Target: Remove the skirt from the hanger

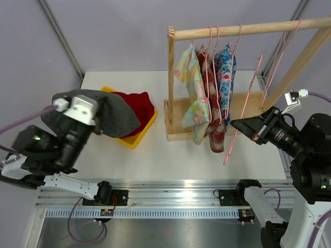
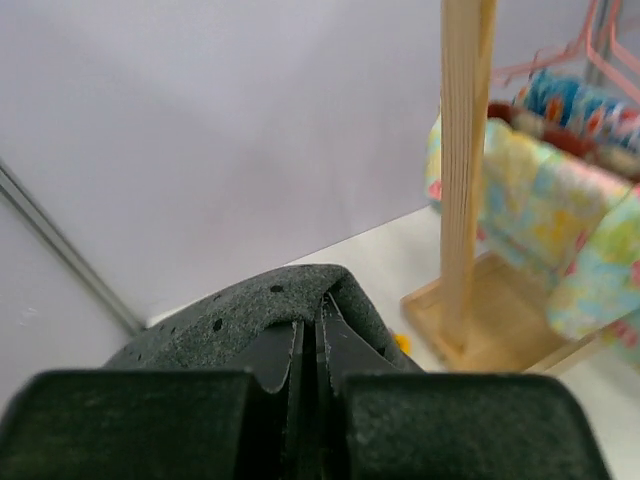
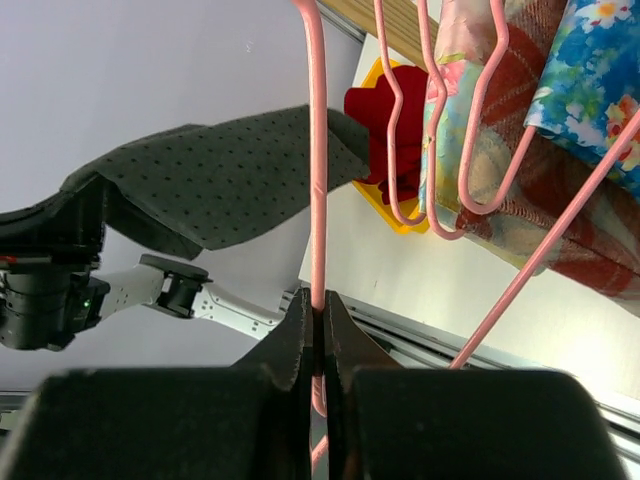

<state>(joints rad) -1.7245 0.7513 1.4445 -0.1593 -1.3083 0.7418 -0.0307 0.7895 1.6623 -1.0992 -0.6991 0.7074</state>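
Note:
The grey dotted skirt point(image 1: 118, 116) is off its hanger and hangs from my left gripper point(image 1: 102, 121) above the table's left side. The left wrist view shows that gripper point(image 2: 318, 312) shut, with the skirt point(image 2: 225, 322) draped over its fingertips. The skirt also shows in the right wrist view point(image 3: 230, 175). My right gripper point(image 1: 236, 124) is shut on the bare pink hanger point(image 1: 246, 98), which is held in the air, off the rack's rail. In the right wrist view the gripper point(image 3: 318, 300) clamps the hanger's thin wire point(image 3: 317, 150).
A yellow bin point(image 1: 135, 138) holding a red garment point(image 1: 138, 106) lies under the skirt's edge. The wooden rack point(image 1: 248, 29) stands at the back right with several patterned garments point(image 1: 207, 93) on pink hangers and bare hangers point(image 1: 276, 62) further right.

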